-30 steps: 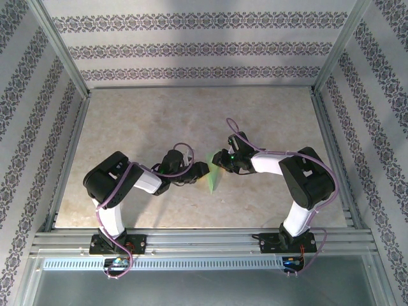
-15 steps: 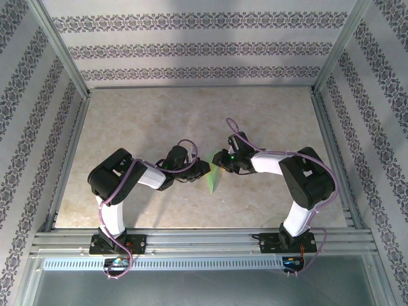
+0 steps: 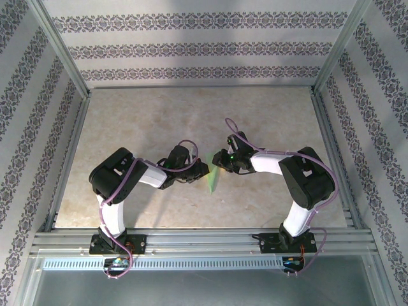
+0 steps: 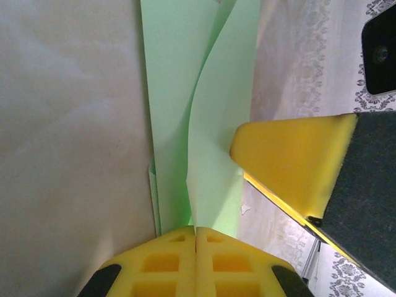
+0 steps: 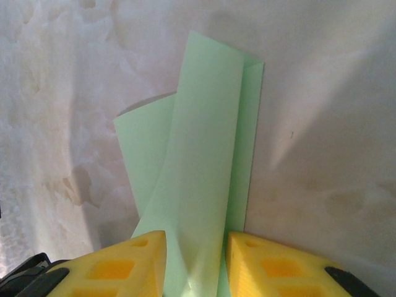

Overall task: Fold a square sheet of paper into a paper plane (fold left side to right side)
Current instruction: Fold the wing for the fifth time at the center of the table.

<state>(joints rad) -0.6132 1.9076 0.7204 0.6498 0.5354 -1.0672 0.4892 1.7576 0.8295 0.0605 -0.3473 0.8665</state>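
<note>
The pale green sheet of paper (image 3: pixel 211 179), creased into a narrow strip, lies mid-table between both arms. My left gripper (image 3: pixel 201 169) is at its left edge. In the left wrist view this left gripper (image 4: pixel 196 230) has its yellow pads pressed together on a raised flap of the paper (image 4: pixel 213 142), which curves up off the layer beneath. My right gripper (image 3: pixel 219 160) is at the paper's far end. In the right wrist view the right gripper (image 5: pixel 195 250) is open, and the lifted paper (image 5: pixel 198 161) runs between its two apart pads. One right finger (image 4: pixel 291 164) shows over the flap.
The beige marbled tabletop (image 3: pixel 159 121) is bounded by metal rails and patterned walls (image 3: pixel 197 48). Purple cables loop over both arms close to the paper. Open table stretches behind and to either side of the grippers.
My left arm has shifted slightly to the right, bringing its gripper in against the paper. The right arm has stayed almost still.
</note>
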